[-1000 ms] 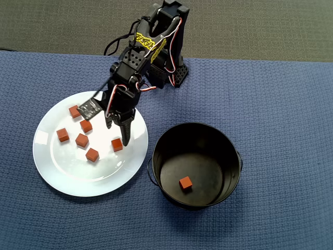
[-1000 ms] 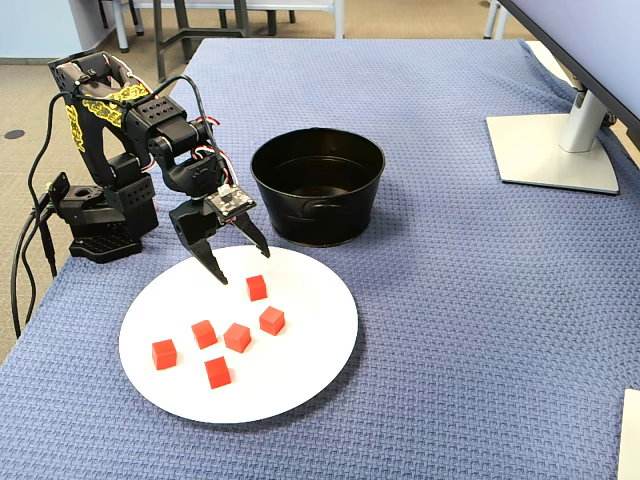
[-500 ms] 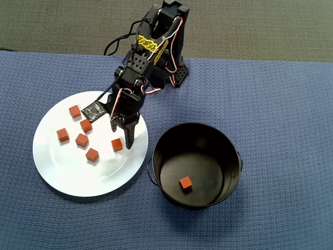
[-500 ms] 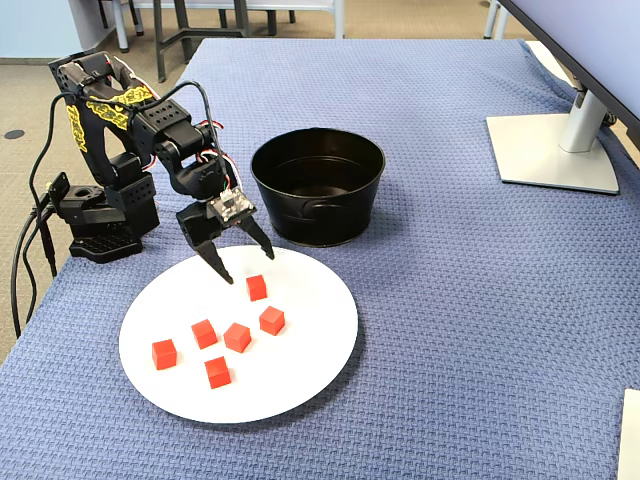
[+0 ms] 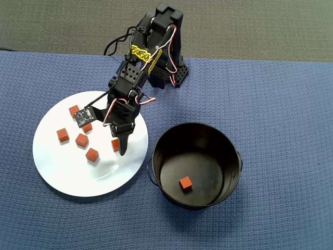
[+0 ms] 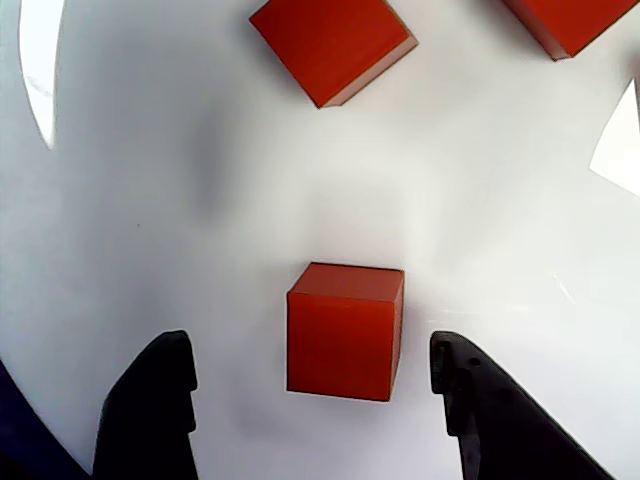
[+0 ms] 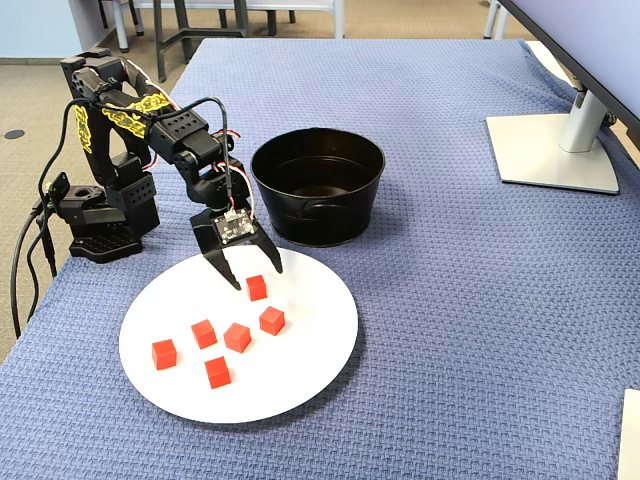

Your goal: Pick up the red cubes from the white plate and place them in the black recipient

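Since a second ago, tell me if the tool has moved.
Yes. In the fixed view the tool has shifted farther over the plate, now open astride the cube nearest the pot.

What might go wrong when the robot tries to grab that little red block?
The gripper is open with one red cube between its fingers, not yet touched. The cube sits a bit skewed, so closing might twist it or make it slide on the glossy white plate. Another cube lies just ahead and might get bumped if the arm pushes forward. On the way over, the cube could hit the tall wall of the black pot and fall.
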`<state>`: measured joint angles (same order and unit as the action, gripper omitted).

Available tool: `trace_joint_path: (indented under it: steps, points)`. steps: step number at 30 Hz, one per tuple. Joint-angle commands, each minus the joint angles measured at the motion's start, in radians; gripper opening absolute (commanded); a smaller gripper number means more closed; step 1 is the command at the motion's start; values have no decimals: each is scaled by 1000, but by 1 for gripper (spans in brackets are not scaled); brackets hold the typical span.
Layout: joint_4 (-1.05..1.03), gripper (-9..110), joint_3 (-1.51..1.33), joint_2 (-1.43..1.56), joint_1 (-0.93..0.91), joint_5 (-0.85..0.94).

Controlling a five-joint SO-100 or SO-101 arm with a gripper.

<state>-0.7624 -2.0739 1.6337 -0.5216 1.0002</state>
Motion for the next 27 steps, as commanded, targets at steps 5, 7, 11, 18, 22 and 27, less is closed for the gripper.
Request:
trace_joint_path:
  steps: [5,7,11,18,22,27]
  points:
    - [-37,20,117,-54,23,-80]
    - [-43,20,132,-78,23,-91]
    - [-37,19,130,-91,21,-95]
    - [-28,17,138,-112,12,-97]
    - [-28,6,138,-110,11,-107]
    - [-32,0,124,-40,6,-141]
